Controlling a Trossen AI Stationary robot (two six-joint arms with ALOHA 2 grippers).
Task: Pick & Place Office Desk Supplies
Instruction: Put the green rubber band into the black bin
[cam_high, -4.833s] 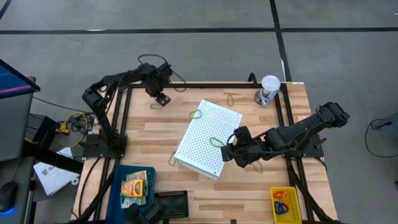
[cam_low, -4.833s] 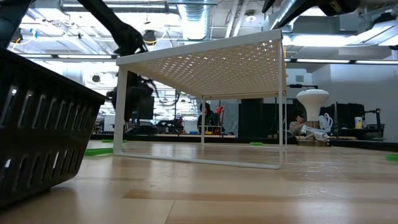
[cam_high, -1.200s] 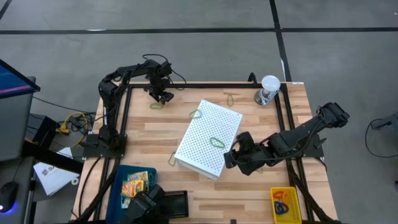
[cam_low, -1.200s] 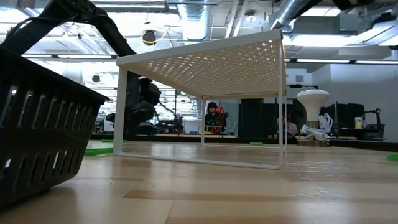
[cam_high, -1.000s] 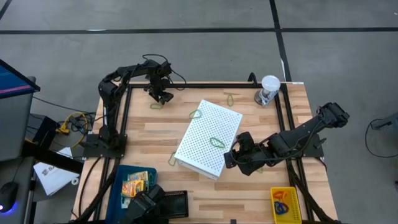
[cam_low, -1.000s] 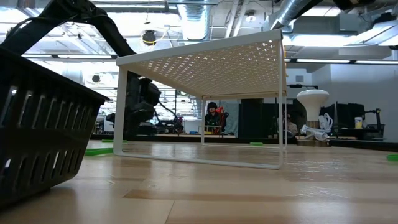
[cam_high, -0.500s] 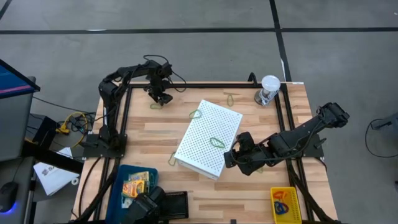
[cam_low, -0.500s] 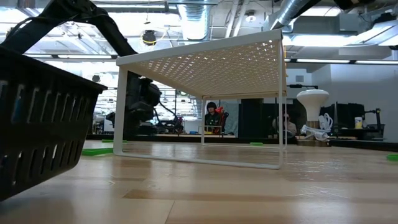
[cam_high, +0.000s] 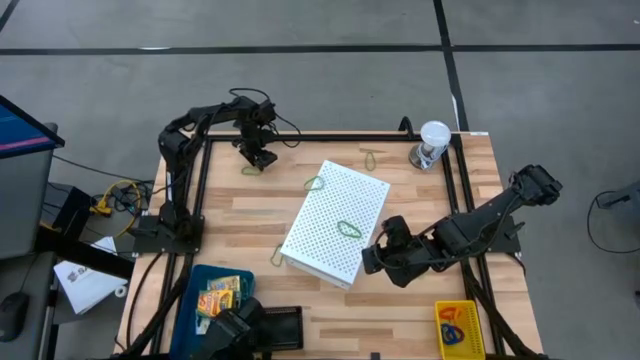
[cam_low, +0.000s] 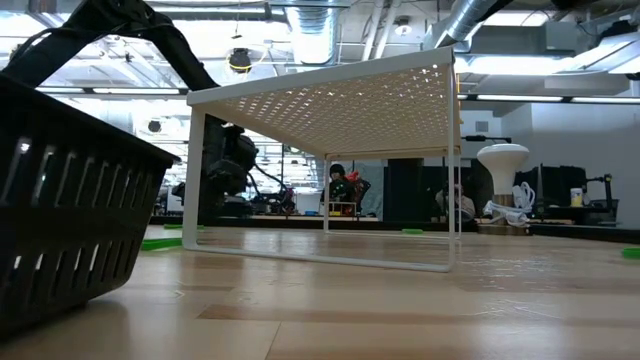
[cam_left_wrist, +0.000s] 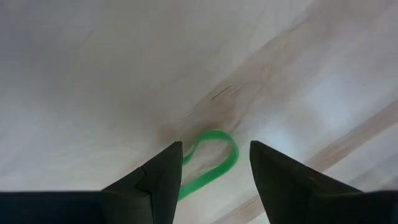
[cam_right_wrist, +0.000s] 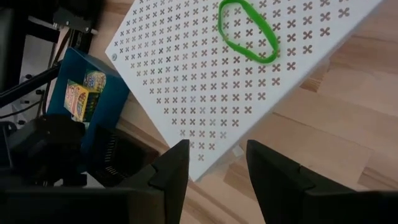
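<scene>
An olive-green rubber band lies flat on the table's far left. My left gripper points down over it, open. In the left wrist view the band's loop shows between the two fingers, and one end runs out of sight behind a finger. My right gripper hangs open above the near right corner of the white perforated box, with nothing between its fingers. A green band lies on the box's top. Yellow-orange crayon boxes lie in a blue tray.
More bands lie at the box's far left edge, on the far table and left of the box. A clear cup stands far right. A black basket sits at the near edge. A yellow box lies near right.
The black basket at the near edge has rocked: its rim tipped up half a second ago and has come back down. My left gripper has come down closer to the band and my right gripper has shifted a little sideways, both still open.
</scene>
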